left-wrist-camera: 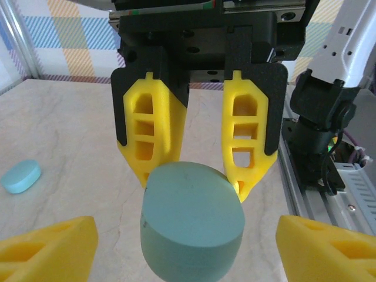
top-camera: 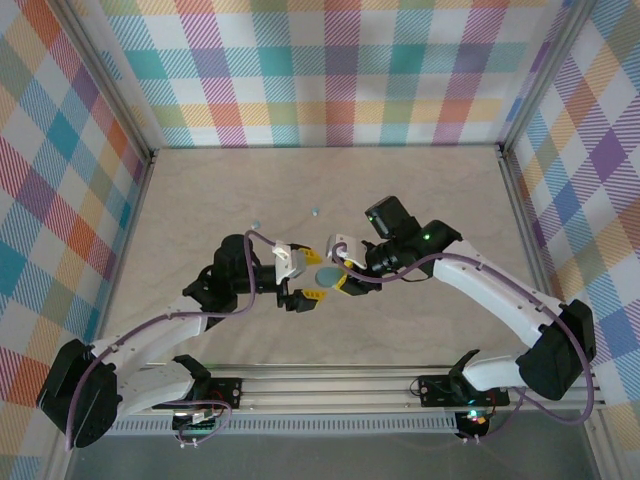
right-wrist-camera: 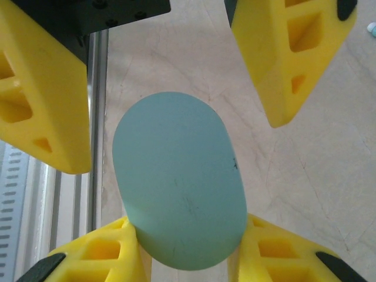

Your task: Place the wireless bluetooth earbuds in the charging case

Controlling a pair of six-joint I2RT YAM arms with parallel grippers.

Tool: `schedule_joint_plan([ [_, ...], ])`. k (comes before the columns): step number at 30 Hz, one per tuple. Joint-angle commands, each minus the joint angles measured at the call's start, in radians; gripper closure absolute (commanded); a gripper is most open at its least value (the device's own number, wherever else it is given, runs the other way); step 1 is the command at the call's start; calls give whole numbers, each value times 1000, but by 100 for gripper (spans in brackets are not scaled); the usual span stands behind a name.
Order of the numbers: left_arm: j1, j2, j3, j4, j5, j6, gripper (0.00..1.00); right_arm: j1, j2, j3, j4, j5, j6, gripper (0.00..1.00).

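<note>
Matte teal oval case (right-wrist-camera: 179, 188), faintly scuffed, pinched by right fingers (right-wrist-camera: 88, 261); left fingers (left-wrist-camera: 47, 247) spread.

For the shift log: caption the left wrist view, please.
Right gripper holds the teal charging case within the wide-open left gripper.

No words, brand, number or sign can be read in any view. The charging case (right-wrist-camera: 176, 176) has a few faint dark specks and hairline scratches on its pale blue-green face. They are too small and shapeless to read as letters or figures.
</note>
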State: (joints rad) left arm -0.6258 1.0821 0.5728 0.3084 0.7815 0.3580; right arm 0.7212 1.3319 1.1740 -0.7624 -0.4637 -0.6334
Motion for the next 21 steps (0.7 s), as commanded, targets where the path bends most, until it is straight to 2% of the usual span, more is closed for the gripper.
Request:
schedule_joint_plan([
  [1, -1, 18, 38, -22, 57, 21, 23, 3, -13, 44, -38, -62, -23, 89],
  [13, -2, 16, 55, -63, 61, 35, 38, 3, -10, 80, -86, -97, -33, 90],
  [21, -2, -4, 61, -70, 65, 19, 39, 3, 6, 83, -92, -101, -35, 90],
])
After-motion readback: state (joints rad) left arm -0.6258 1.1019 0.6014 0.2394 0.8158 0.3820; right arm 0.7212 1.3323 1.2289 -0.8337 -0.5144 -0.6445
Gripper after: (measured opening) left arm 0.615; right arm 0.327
